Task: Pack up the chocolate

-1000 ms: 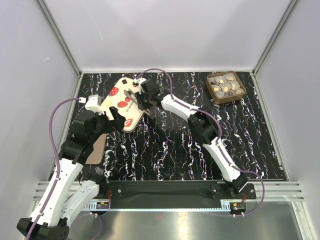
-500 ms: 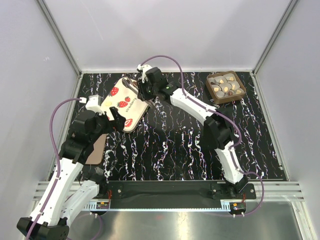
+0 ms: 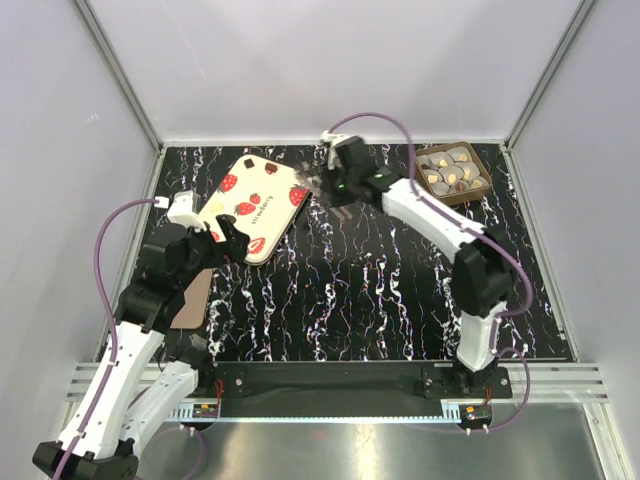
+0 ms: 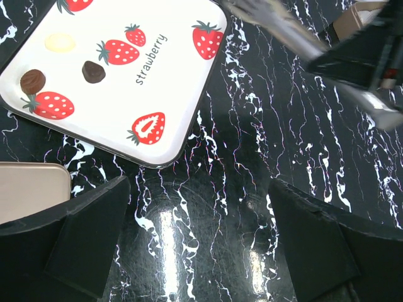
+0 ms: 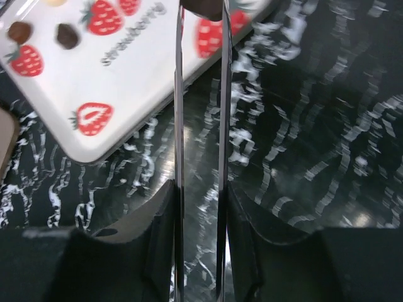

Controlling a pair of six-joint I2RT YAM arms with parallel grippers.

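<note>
Heads up on your right gripper [image 5: 200,236]: its black fingers are clamped onto a pair of long, thin, shiny metal tweezers [image 5: 177,157]. The two blades run nearly parallel with a narrow gap. At the very tips there's a small dark brown piece [image 5: 201,6] pinched between them (it's cut off by the frame edge and blurry, so I can't tell its shape). From the top camera, those tips sit over the table just off the far right corner of the flat cream lid [image 3: 255,205]. That's the glossy one with rounded corners, red strawberries and the word "strawberry" on it. It also has a couple of little brown chocolates and a pale oval, but I can't tell if the oval is printed or real.

Your chocolate [image 3: 448,175] is the small dark brown pieces, one in the tweezers and a couple on the lid; the pale grey cups to pack it in are sitting in the small square brown tray [image 3: 465,197]. The tray is at the far right corner of the table, well apart from the lid.

Your left gripper [image 4: 200,245] is spread wide with nothing in it, hanging over the near edge of the lid. A matte beige slab with a rounded corner [image 4: 28,182] lies just beside that edge, under the left finger.

The table [image 3: 350,290] is slick black with white marble veining, and it's reflective enough to show glare.
</note>
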